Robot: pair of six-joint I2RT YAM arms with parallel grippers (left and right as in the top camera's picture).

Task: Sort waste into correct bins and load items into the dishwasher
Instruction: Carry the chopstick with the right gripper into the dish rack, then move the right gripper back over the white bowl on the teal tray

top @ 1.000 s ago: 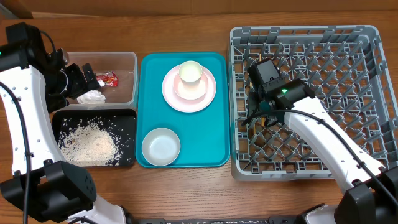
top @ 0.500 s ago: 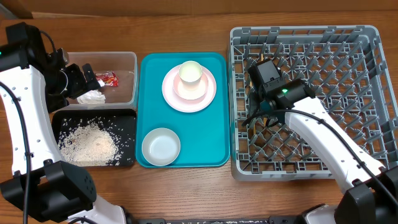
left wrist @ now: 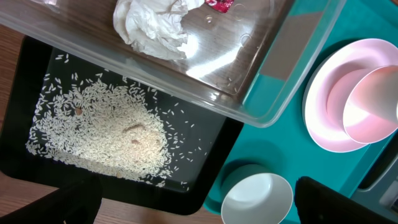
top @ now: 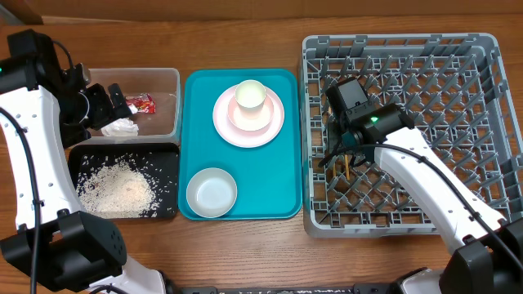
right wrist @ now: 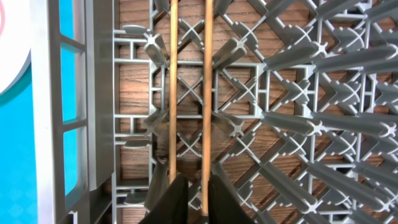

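Right end effector [right wrist: 198, 190] is down inside the grey dish rack [top: 482, 49], near its left wall. The two chopsticks [right wrist: 173, 93] lie side by side across the rack's grid, with their near ends below the fingers. The fingers sit close together, but they aren't pinching the sticks.

Left end effector [top: 106, 102] hangs over the clear tub [top: 167, 77] with its fingers spread wide, holding nothing. The crumpled napkin [top: 121, 127] and the red wrapper [top: 143, 103] are in that tub. The rice [top: 114, 186] is piled in the black tray [top: 166, 163], just in front of the tub.

The teal tray [top: 278, 163] sits on the worktop [top: 245, 33] between the bins and the rack. It carries the plate [top: 225, 122], with a bowl [top: 249, 118] and the small cup [top: 251, 94] stacked on it. The second bowl [top: 212, 192] sits near the tray's front-left corner.
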